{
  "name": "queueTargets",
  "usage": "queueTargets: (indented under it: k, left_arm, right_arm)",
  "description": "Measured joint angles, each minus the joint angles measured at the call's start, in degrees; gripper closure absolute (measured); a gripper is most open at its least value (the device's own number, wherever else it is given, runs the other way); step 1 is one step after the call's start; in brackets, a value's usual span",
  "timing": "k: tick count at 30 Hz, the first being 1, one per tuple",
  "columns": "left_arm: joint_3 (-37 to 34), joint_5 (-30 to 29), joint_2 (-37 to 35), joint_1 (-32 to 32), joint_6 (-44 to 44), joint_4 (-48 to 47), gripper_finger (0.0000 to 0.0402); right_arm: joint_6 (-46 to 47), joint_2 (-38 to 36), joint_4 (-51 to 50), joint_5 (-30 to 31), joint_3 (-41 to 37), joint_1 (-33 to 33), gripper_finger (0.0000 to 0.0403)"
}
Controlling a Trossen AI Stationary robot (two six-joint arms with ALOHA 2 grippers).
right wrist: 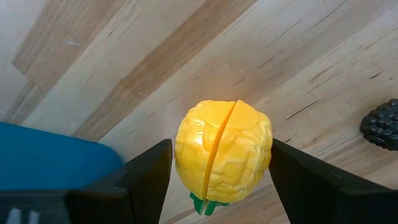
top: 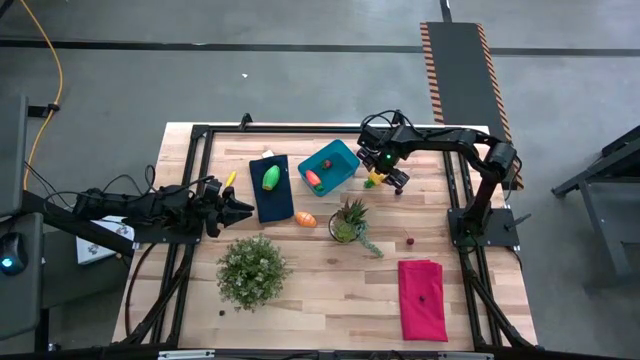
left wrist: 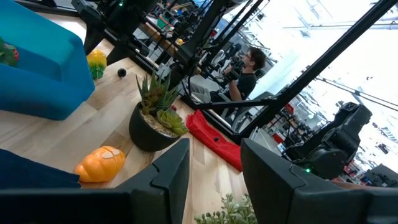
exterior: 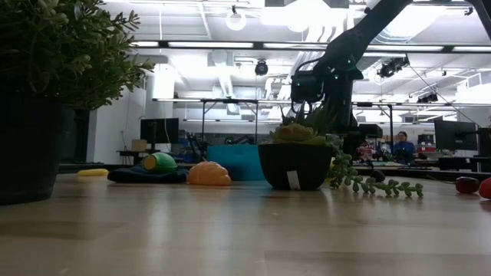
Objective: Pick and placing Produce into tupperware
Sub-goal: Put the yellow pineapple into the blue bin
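Produce lies scattered over my pale wooden table: a knobbly yellow piece (right wrist: 224, 149) with a seam down its middle and a bit of green at one end, a smooth green oval (top: 271, 178) resting on the flat dark blue cloth (top: 271, 197), a ribbed orange oval (top: 306, 219) on the bare planks just off that cloth's corner, and an orange-and-red piece (top: 314, 178) already inside the tupperware (top: 333, 152), a bright blue plastic tub with rounded corners and low walls. Those aren't all the pieces: the tub also holds a small red one, and a few more small ones lie outside it.

My right gripper (top: 381, 178) is just beside the tub's far corner. Its two dark fingers are closing on the yellow piece centred between them, already about touching its sides. A small bumpy black ball (right wrist: 381, 124) lies near it on the wood.

My left gripper (top: 238, 209) waits at the left edge of the cloth, fingers parted and holding nothing.

Two potted plants stand on the table: a spiky one (top: 347, 221) in a dark pot and a bushy one (top: 252, 270). A red cloth (top: 422, 298) lies flat near the right corner.
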Motion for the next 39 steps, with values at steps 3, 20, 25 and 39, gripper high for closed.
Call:
queueTargets:
  k: [3,20,25,39]
  left_arm:
    - [0.0,0.0,0.0,0.0,0.0,0.0,0.0270]
    - [0.0,-0.1,0.0,0.0,0.0,0.0,0.0270]
    - [0.0,-0.2,0.0,0.0,0.0,0.1,0.0270]
    - [0.0,-0.2,0.0,0.0,0.0,0.1,0.0270]
  right_arm:
    - [0.0,0.0,0.0,0.0,0.0,0.0,0.0165]
    - [-0.4,0.0,0.0,0.0,0.0,0.0,0.0191]
    - [-1.6,0.0,0.0,-0.5,0.0,0.0,0.0191]
    - [-2.0,-3.2,-1.2,0.2,0.0,0.0,0.0191]
